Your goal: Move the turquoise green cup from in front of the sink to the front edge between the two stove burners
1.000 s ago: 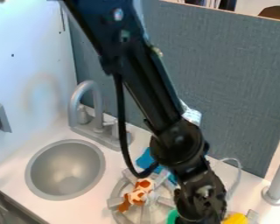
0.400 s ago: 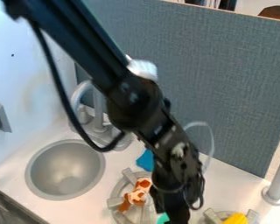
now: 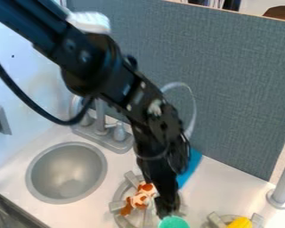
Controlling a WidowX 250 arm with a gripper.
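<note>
The gripper point(image 3: 166, 211) hangs low over the right part of the left stove burner point(image 3: 119, 205), directly behind a green round object point(image 3: 173, 222) at the bottom edge; whether the two touch, I cannot tell. Just left of it, an orange-and-white spotted toy point(image 3: 142, 196) lies on the burner grate. A blue item point(image 3: 190, 166), partly covered by the arm, lies on the counter behind and to the right.
A round grey sink point(image 3: 66, 173) and faucet base point(image 3: 103, 139) are at the left. A yellow object point(image 3: 240, 222) sits on a second burner at lower right, near a grey post point(image 3: 280, 191). A grey-blue panel point(image 3: 228, 89) stands behind.
The arm has swung left, and the gripper has moved left and up from the bottom edge. More of the blue item, the green object and the right burner now shows.
</note>
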